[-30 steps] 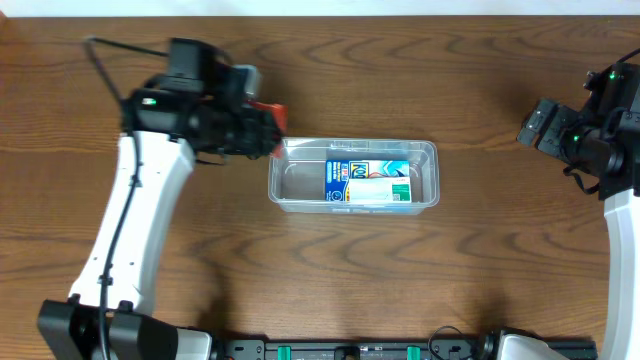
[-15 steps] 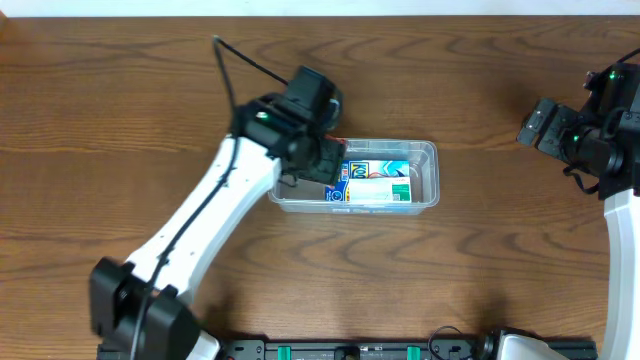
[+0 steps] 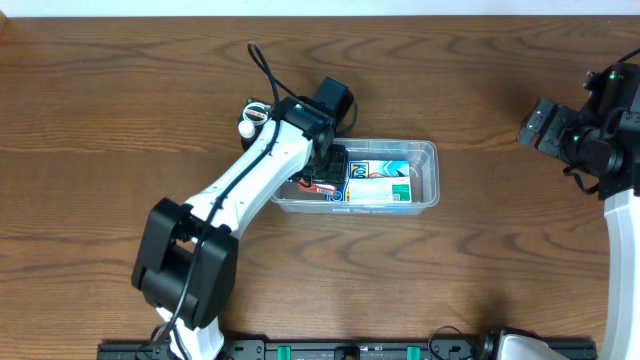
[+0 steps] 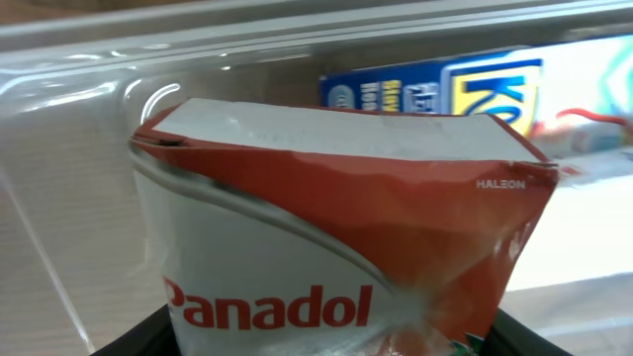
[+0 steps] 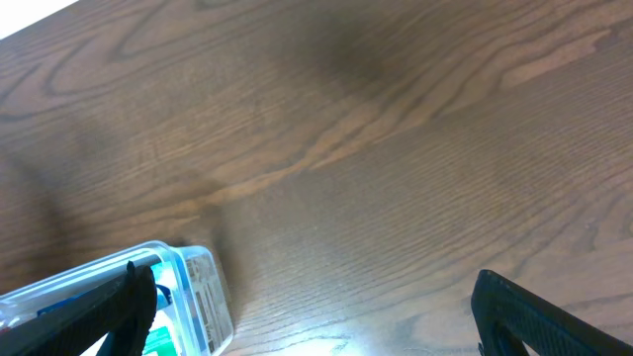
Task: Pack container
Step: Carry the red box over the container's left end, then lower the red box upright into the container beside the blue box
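Observation:
The clear plastic container (image 3: 428,152) sits mid-table and holds a blue box (image 3: 378,169) and a white-and-green box (image 3: 380,191). My left gripper (image 3: 322,180) reaches down into the container's left end, shut on a red-and-white Panadol box (image 4: 336,257). The box fills the left wrist view, with the container wall (image 4: 69,109) and the blue box (image 4: 465,89) behind it. My right gripper (image 3: 545,128) is open and empty at the right edge, clear of the container; its black fingertips (image 5: 544,316) frame bare table, and the container's corner (image 5: 193,287) shows at lower left.
Brown wooden table (image 3: 450,280) all round. A black rail (image 3: 350,350) runs along the front edge.
My left arm has swung right from beside the container's left end and lowered the Panadol box into the container's left part. The right arm has not moved.

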### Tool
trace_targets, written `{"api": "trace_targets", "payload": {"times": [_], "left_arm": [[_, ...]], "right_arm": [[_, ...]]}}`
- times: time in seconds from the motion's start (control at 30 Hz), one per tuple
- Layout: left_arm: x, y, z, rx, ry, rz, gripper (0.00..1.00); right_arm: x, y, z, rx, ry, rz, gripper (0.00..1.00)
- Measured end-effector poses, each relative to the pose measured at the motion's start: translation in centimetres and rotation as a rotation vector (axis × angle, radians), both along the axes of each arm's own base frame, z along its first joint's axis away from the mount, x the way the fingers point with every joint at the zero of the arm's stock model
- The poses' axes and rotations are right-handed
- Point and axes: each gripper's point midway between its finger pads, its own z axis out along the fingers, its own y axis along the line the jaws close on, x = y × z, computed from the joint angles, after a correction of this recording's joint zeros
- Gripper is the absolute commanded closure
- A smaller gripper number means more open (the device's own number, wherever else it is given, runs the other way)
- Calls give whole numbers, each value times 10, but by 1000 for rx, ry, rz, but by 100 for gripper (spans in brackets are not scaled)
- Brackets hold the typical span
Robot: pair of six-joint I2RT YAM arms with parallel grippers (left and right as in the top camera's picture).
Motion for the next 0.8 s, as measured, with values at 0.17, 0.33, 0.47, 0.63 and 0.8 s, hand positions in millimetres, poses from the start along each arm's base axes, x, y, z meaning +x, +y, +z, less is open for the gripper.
{"api": "trace_targets", "payload": {"times": [0.17,0.33,0.47,0.63,0.8], "left_arm": [[1,4,-11,29,20,51,35],[2,6,-12,42,15,99,35],[3,9,-13,55,11,139,36],[4,11,-13,62,8,174,36],[0,16,-18,79,17,188,36]], "right_arm": [[0,0,0,0,0,0,1],[0,0,0,0,0,0,1],[0,0,0,0,0,0,1],[0,0,0,0,0,0,1],[0,0,0,0,0,0,1]]}}
